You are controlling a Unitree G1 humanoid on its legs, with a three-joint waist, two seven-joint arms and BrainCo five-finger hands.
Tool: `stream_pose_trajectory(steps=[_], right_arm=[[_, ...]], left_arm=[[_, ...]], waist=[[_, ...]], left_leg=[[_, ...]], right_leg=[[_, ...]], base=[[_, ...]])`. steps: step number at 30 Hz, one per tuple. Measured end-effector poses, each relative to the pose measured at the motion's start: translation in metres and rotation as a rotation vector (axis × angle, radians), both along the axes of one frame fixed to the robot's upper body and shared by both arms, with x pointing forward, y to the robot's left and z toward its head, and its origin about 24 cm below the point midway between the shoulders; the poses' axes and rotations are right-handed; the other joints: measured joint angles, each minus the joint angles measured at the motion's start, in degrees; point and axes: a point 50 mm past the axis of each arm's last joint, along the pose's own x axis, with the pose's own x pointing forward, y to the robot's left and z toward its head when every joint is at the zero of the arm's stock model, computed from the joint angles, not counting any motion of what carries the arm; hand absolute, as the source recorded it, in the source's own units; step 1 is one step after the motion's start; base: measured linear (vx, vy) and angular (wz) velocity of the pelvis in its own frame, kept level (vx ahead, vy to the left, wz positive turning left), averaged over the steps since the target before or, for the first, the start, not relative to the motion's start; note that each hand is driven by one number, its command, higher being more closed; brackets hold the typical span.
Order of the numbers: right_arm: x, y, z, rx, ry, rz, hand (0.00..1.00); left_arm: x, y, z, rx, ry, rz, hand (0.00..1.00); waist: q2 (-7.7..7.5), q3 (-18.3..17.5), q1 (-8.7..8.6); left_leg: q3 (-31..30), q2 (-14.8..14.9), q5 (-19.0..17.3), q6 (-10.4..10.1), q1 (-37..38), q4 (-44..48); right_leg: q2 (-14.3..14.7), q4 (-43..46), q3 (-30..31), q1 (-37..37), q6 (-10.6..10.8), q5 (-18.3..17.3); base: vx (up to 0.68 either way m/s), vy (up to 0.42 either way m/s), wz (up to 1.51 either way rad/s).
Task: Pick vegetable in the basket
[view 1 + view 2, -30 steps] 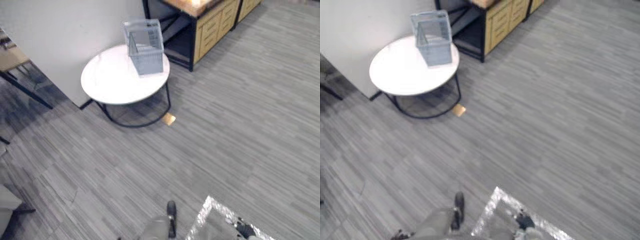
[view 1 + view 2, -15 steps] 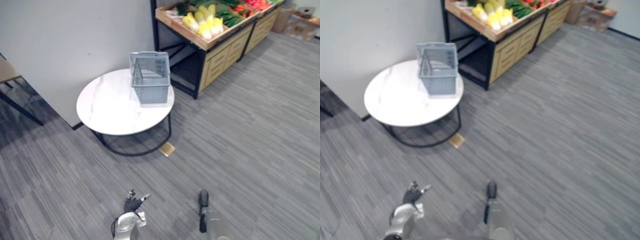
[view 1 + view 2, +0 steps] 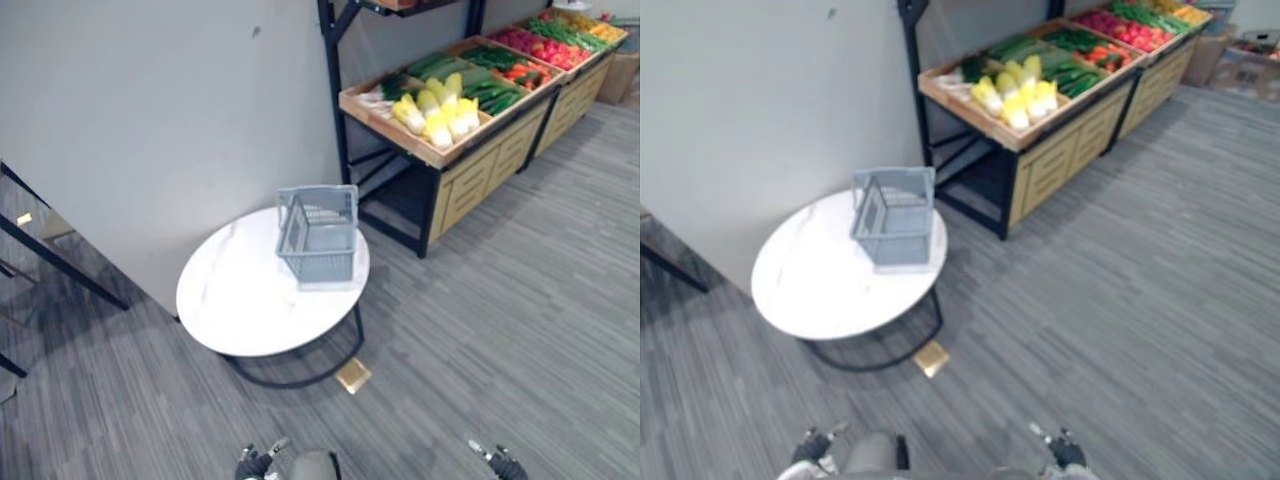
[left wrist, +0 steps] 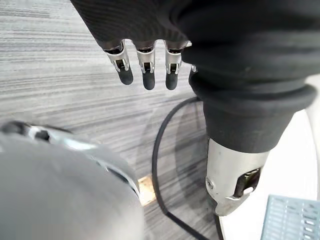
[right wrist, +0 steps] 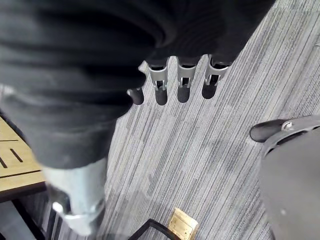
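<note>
A grey plastic basket (image 3: 320,232) stands empty on the far side of a round white table (image 3: 240,300). Behind it a wooden produce stand (image 3: 470,150) carries vegetables: pale yellow-green cabbages (image 3: 435,108), dark green cucumbers (image 3: 495,92) and red peppers (image 3: 525,72). My left hand (image 3: 252,466) and my right hand (image 3: 503,466) hang low at the near edge, far from the basket and the stand. In the left wrist view the left hand's fingers (image 4: 146,62) point straight down over the floor, holding nothing. The right hand's fingers (image 5: 182,80) are likewise straight over the carpet.
Grey striped carpet lies between me and the table. A small tan block (image 3: 353,376) lies on the floor by the table's black wire legs. A dark-legged desk (image 3: 40,255) stands at the left against the grey wall. More crates of produce (image 3: 1140,30) run to the far right.
The camera has tilted up, so the table sits lower in view and the whole produce stand shows. Both hands now show at the bottom edge.
</note>
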Motion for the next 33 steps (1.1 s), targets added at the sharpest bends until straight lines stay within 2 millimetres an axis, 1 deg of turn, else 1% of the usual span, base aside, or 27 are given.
stream_pose_trajectory(steps=[1,2,3,4,5,6,7,8,9,10,12,13,14,15,16,17,18,21,22,23,24,25,26,27,28,30,33], right_arm=[[-0.001,-0.001,0.000,-0.003,0.004,0.007,0.00],[-0.003,-0.004,0.000,-0.014,0.011,0.019,0.00],[-0.003,-0.004,0.000,-0.017,0.019,0.037,0.00],[-0.003,0.003,-0.002,-0.005,0.026,0.075,0.00],[0.000,0.013,-0.003,0.016,0.026,0.109,0.00],[0.003,0.019,-0.003,0.028,0.019,0.127,0.00],[0.005,0.021,-0.003,0.031,0.017,0.133,0.00],[0.007,0.023,-0.003,0.039,0.011,0.140,0.00],[0.009,0.024,-0.003,0.047,0.002,0.156,0.00],[0.010,0.027,-0.003,0.052,-0.007,0.171,0.00],[0.016,0.027,-0.001,0.043,-0.030,0.195,0.00],[0.019,0.028,0.000,0.042,-0.042,0.198,0.00],[0.019,0.028,0.001,0.040,-0.046,0.199,0.00],[0.022,0.027,0.002,0.032,-0.059,0.205,0.00],[0.025,0.025,0.004,0.024,-0.072,0.214,0.00],[0.025,0.025,0.004,0.023,-0.074,0.218,0.00],[0.027,0.025,0.005,0.020,-0.080,0.221,0.00],[0.027,0.024,0.005,0.027,-0.085,0.200,0.00],[0.028,0.024,0.005,0.027,-0.086,0.201,0.00],[0.028,0.024,0.005,0.027,-0.085,0.199,0.00],[0.030,0.024,0.005,0.027,-0.088,0.199,0.00],[0.029,0.024,0.005,0.029,-0.085,0.198,0.00],[0.030,0.019,0.006,0.019,-0.085,0.185,0.00],[0.031,0.010,0.008,-0.006,-0.089,0.179,0.00],[0.032,0.004,0.009,-0.019,-0.081,0.183,0.00],[0.028,-0.001,0.009,-0.028,-0.068,0.184,0.00],[0.030,0.002,0.009,-0.027,-0.066,0.215,0.00]], left_arm=[[-0.006,-0.001,-0.001,-0.001,0.019,-0.003,0.00],[-0.023,-0.004,-0.005,-0.011,0.065,-0.008,0.00],[-0.033,-0.006,-0.006,-0.016,0.097,-0.021,0.00],[-0.044,0.000,-0.007,-0.004,0.132,-0.024,0.00],[-0.046,0.007,-0.006,0.014,0.148,-0.041,0.00],[-0.046,0.010,-0.006,0.021,0.156,-0.050,0.00],[-0.047,0.010,-0.006,0.020,0.159,-0.051,0.00],[-0.049,0.010,-0.006,0.019,0.167,-0.050,0.00],[-0.052,0.011,-0.006,0.021,0.176,-0.050,0.00],[-0.056,0.010,-0.006,0.019,0.184,-0.056,0.00],[-0.053,0.011,-0.006,0.028,0.190,-0.115,0.00],[-0.046,0.013,-0.005,0.039,0.181,-0.148,0.00],[-0.044,0.013,-0.005,0.042,0.178,-0.156,0.00],[-0.034,0.014,-0.004,0.050,0.157,-0.175,0.00],[-0.027,0.014,-0.003,0.053,0.138,-0.173,0.00],[-0.022,0.014,-0.003,0.056,0.125,-0.174,0.00],[-0.015,0.013,-0.002,0.061,0.103,-0.175,0.00],[-0.009,0.012,-0.001,0.068,0.087,-0.170,0.00],[-0.008,0.012,-0.001,0.070,0.084,-0.170,0.00],[-0.011,0.012,-0.001,0.070,0.093,-0.165,0.00],[-0.015,0.013,-0.001,0.072,0.100,-0.158,0.00],[-0.016,0.014,-0.001,0.073,0.105,-0.152,0.00],[-0.022,0.010,-0.003,0.058,0.120,-0.135,0.00],[-0.024,0.002,-0.005,0.031,0.128,-0.128,0.00],[-0.025,-0.001,-0.006,0.019,0.125,-0.123,0.00],[-0.028,-0.004,-0.007,0.005,0.126,-0.090,0.00],[-0.026,-0.002,-0.006,0.005,0.117,-0.063,0.00]], waist=[[0.03,0.0,-0.01],[0.72,-0.3,0.46],[0.28,-0.5,0.87],[-0.53,-1.4,0.98],[-2.88,-2.0,0.65],[-3.75,-2.1,0.72],[-3.90,-2.2,0.84],[-4.07,-2.2,1.29],[-4.01,-2.1,1.99],[-3.99,-2.1,1.71],[-3.65,-1.9,0.51],[-3.97,-1.5,0.35],[-4.04,-1.5,0.29],[-4.03,-1.5,-0.14],[-3.98,-1.5,-0.53],[-3.87,-1.5,-1.00],[-3.66,-1.5,-1.53],[-3.51,-1.4,-1.38],[-3.52,-1.4,-1.38],[-3.51,-1.4,-1.27],[-3.84,-1.4,-1.22],[-4.02,-1.4,-1.12],[-2.95,-1.3,-1.20],[-1.07,-1.6,-1.03],[-0.46,-1.4,-0.97],[0.27,-2.0,-1.24],[0.53,-3.5,-1.87]], left_leg=[[0.1,-0.7,0.6,0.2,0.4,-5.6],[-0.5,-1.4,6.8,0.2,1.6,-16.9],[-0.2,-2.0,9.7,0.6,2.0,-17.4],[0.6,-3.6,8.8,1.5,1.8,-16.8],[0.9,-5.3,7.4,2.7,1.0,-16.1],[1.0,-6.7,6.6,3.3,1.2,-16.2],[1.2,-7.3,6.2,3.5,1.8,-16.4],[2.5,-8.0,5.2,4.6,4.4,-17.6],[3.9,-8.7,4.4,4.9,8.4,-20.0],[4.5,-9.0,3.9,5.2,11.3,-21.5],[4.1,-9.2,2.6,6.4,15.9,-22.8],[3.5,-9.3,1.9,6.5,19.4,-23.9],[3.2,-9.3,1.7,6.5,20.3,-24.4],[2.2,-8.9,1.7,6.5,23.4,-26.2],[1.0,-8.4,1.7,6.4,25.3,-27.4],[0.4,-7.8,1.6,6.3,25.8,-27.7],[-0.9,-6.8,1.3,5.4,26.2,-27.9],[-3.6,-4.3,-0.3,2.5,27.1,-28.2],[-4.0,-3.8,-0.8,1.7,27.3,-28.1],[-4.9,-2.5,-1.9,-0.3,27.7,-28.1],[-5.7,-1.1,-3.6,-2.5,28.0,-28.1],[-6.1,-0.4,-4.3,-3.5,28.6,-28.2],[-6.9,2.0,-5.3,-4.9,29.7,-28.7],[-8.9,3.8,-4.2,-4.6,30.0,-29.0],[-10.2,4.5,-0.8,-5.4,30.4,-29.4],[-11.4,5.7,3.4,-6.6,30.1,-29.1],[-14.7,7.5,9.3,-5.8,23.5,-25.0]], right_leg=[[-0.5,0.1,0.2,0.5,0.7,-0.7],[-0.7,-0.1,1.6,2.0,2.2,-2.5],[-0.9,-0.8,2.5,2.7,2.0,-2.8],[-2.1,-1.6,3.5,3.1,1.2,-3.2],[-2.8,-1.2,5.9,2.5,1.3,-2.6],[-4.0,0.8,6.4,1.4,1.8,-1.5],[-4.3,2.4,7.6,0.9,2.1,-0.9],[-5.2,8.9,10.4,-1.1,2.4,-0.6],[-5.5,21.0,13.2,-5.8,4.7,0.8],[-5.6,29.8,14.5,-9.0,9.2,4.4],[-4.9,43.6,15.0,-13.8,13.4,9.7],[-4.7,51.0,13.0,-17.1,11.8,8.7],[-4.8,52.6,11.9,-17.9,11.1,8.3],[-5.4,54.0,7.0,-20.1,6.7,5.8],[-6.1,50.7,3.1,-21.6,3.5,3.6],[-6.2,47.5,1.4,-22.0,2.7,3.1],[-6.2,39.1,-0.9,-22.3,2.0,2.7],[-6.3,17.5,-0.2,-22.3,3.3,4.1],[-6.5,14.0,0.5,-22.4,3.6,4.8],[-6.8,8.7,2.1,-22.6,3.8,7.1],[-7.2,5.2,3.9,-22.7,4.1,8.4],[-7.3,5.1,4.0,-22.8,5.9,10.5],[-4.9,8.9,3.0,-23.4,6.7,13.0],[-3.1,13.3,1.9,-24.9,5.1,9.2],[-2.8,16.6,1.1,-25.3,4.0,7.0],[-2.1,18.0,-1.1,-24.5,2.3,5.2],[-0.8,14.9,-5.1,-23.3,0.7,4.1]], base=[[0.45,0.313,-0.28],[0.33,0.246,-0.31],[0.44,0.288,-0.33],[0.48,0.229,-0.06],[0.57,0.245,0.16],[0.47,0.198,0.22],[0.41,0.224,0.03],[0.39,0.216,-0.35],[0.45,0.214,-0.45],[0.36,0.144,-0.38],[0.36,0.092,0.01],[0.34,0.048,0.13],[0.32,-0.004,0.29],[0.30,-0.042,0.45],[0.30,-0.061,0.57],[0.29,-0.106,0.66],[0.29,-0.158,0.63],[0.32,-0.281,0.46],[0.34,-0.352,0.33],[0.33,-0.415,0.31],[0.33,-0.449,0.26],[0.34,-0.505,0.24],[0.36,-0.484,0.19],[0.43,-0.531,0.22],[0.33,-0.400,0.24],[0.32,-0.370,0.29],[0.30,-0.353,0.58]])
